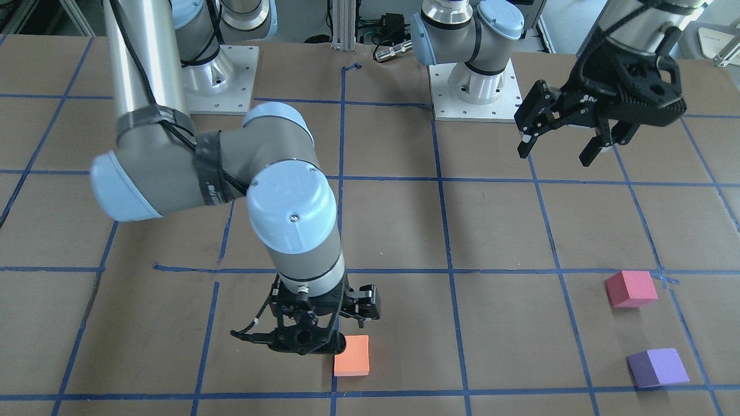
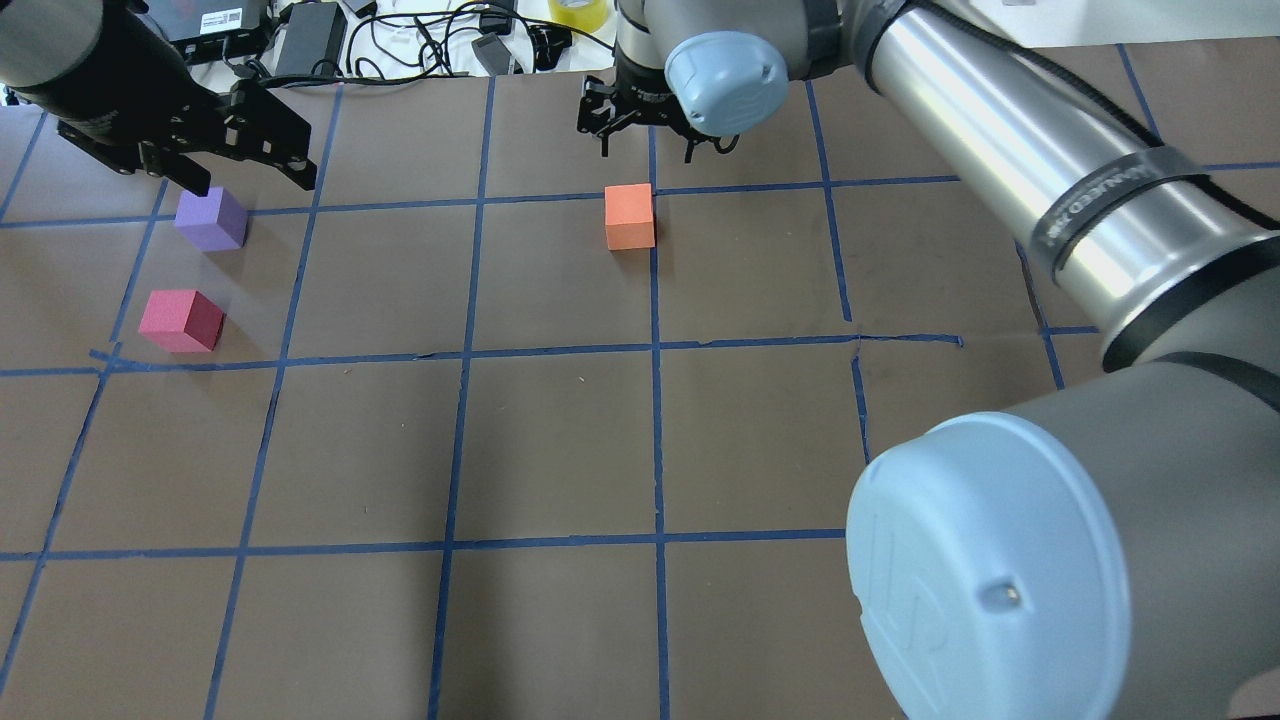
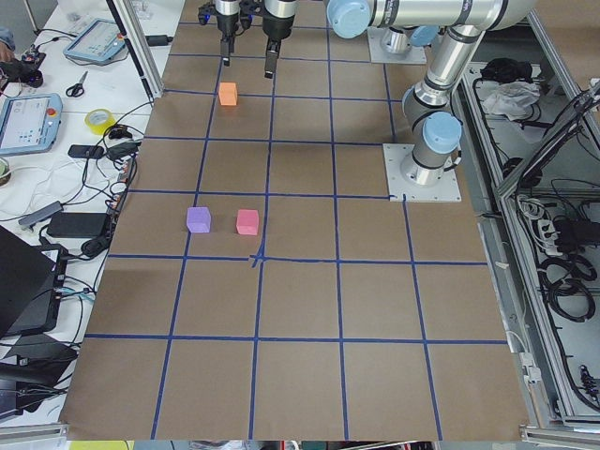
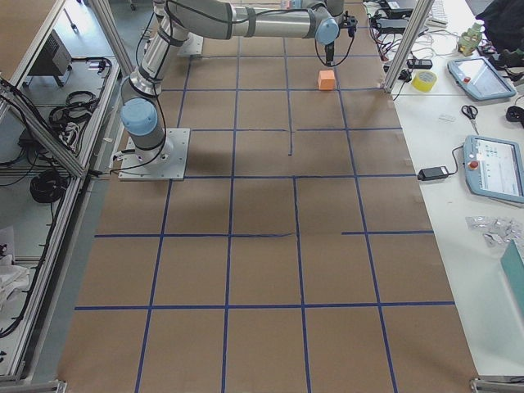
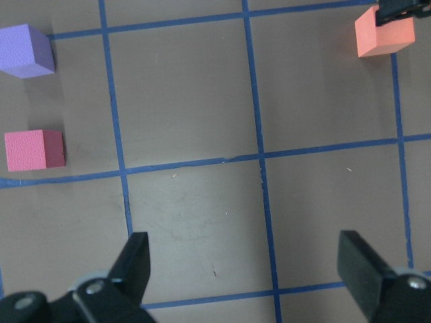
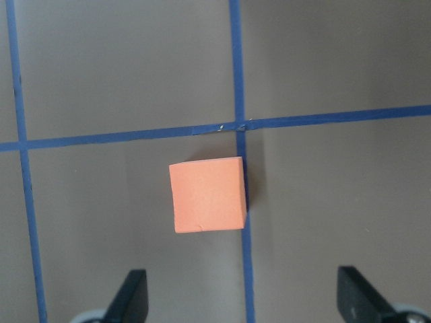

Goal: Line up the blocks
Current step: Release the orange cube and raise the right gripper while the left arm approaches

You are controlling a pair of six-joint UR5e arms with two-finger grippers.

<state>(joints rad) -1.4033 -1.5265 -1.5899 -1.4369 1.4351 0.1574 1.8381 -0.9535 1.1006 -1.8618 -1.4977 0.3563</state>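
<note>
On my left, my left gripper [image 1: 556,155] hangs above the tabletop [image 2: 560,450], jaws spread wide with nothing between them, and the purple block [image 2: 211,219] and pinkish-red block [image 2: 182,320] sit near each other without touching. Toward the middle, the orange block [image 2: 630,216] rests on a blue tape line [image 2: 655,300] just beside a crossing, well apart from the other two. My right gripper [image 6: 244,299] is well above the table near it, jaws wide and empty.
</note>
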